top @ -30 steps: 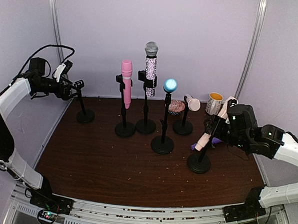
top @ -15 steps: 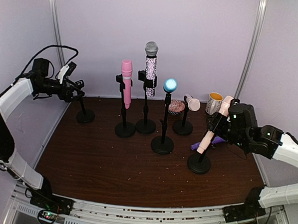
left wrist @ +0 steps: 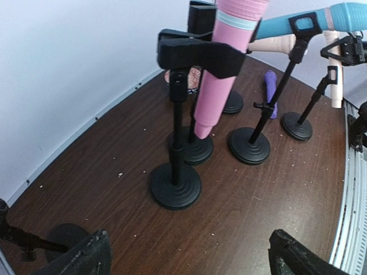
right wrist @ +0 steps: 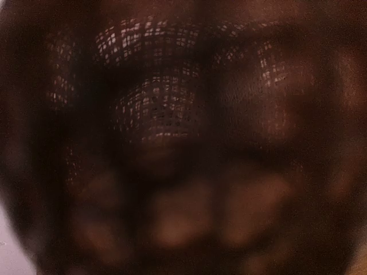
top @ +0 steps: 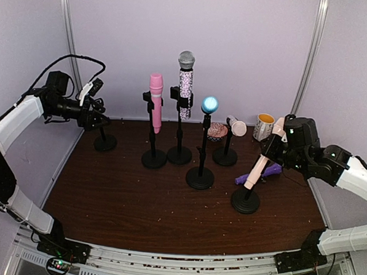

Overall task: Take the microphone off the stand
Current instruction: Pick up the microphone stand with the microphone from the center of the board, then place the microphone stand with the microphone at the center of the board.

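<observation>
Right gripper [top: 281,137] has risen onto the peach microphone's [top: 256,169] head, right of frame — grip unreadable; microphone not yet off its stand [top: 245,201]. Left gripper [left wrist: 189,260] jaws spread wide — idle.

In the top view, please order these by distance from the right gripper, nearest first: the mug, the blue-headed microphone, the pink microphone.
1. The mug, close beside the right gripper, back right.
2. The blue-headed microphone, centre.
3. The pink microphone, left of centre.
</observation>
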`<state>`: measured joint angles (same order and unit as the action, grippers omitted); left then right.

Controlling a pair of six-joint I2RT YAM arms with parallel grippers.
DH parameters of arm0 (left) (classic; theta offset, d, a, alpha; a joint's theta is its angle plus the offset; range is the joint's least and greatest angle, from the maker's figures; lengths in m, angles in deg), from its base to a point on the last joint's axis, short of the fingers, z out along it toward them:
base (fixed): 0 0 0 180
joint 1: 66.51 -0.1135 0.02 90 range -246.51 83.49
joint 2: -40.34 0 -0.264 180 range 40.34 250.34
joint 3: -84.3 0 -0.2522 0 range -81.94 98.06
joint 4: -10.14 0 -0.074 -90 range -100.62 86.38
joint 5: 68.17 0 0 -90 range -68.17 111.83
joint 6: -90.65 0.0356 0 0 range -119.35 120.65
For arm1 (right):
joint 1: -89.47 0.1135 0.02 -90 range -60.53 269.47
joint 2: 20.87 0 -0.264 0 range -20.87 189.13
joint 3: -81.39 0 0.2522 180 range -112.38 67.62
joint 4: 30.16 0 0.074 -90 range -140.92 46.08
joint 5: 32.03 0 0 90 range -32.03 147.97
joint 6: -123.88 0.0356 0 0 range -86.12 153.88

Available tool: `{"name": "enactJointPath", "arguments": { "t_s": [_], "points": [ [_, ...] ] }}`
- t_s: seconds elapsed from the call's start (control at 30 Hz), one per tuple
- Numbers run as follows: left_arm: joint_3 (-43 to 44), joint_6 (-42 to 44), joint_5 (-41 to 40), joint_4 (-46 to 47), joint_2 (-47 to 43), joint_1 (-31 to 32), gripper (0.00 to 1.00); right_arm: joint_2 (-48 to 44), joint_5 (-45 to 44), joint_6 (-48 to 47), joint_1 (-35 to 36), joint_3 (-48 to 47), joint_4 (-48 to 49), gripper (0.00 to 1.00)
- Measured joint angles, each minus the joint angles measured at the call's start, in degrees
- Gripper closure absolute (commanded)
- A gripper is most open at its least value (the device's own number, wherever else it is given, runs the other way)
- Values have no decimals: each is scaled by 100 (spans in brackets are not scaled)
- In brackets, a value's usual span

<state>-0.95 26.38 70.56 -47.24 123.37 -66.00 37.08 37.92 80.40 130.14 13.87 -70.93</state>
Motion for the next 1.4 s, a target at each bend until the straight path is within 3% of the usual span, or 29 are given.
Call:
{"name": "enactJointPath", "arguments": {
  "t_s": [0.27,0.7,0.93,1.07,1.17,1.3,1.4],
  "points": [
    [0,511,37,-767,-177,94,2,20,33,96,286,-9,24,100],
    [20,940,79,-1504,-616,190,2,1403,-455,1045,1956,-841,496,100],
    [-542,634,-94,-1255,-1239,1207,2,2400,-1403,1952,2752,-1615,581,99],
    [-774,330,-313,-992,-1469,1805,2,2892,-1832,2177,2992,-2116,577,56],
    [-774,44,-372,-632,-1488,2214,2,3147,-2033,2164,3108,-2472,651,36],
    [-828,-317,-328,-98,-1482,2459,2,3121,-2201,1893,3198,-2680,1010,23],
    [-916,-496,-273,197,-1453,2498,2,2942,-2240,1593,3211,-2531,1320,21]
  ]
}}
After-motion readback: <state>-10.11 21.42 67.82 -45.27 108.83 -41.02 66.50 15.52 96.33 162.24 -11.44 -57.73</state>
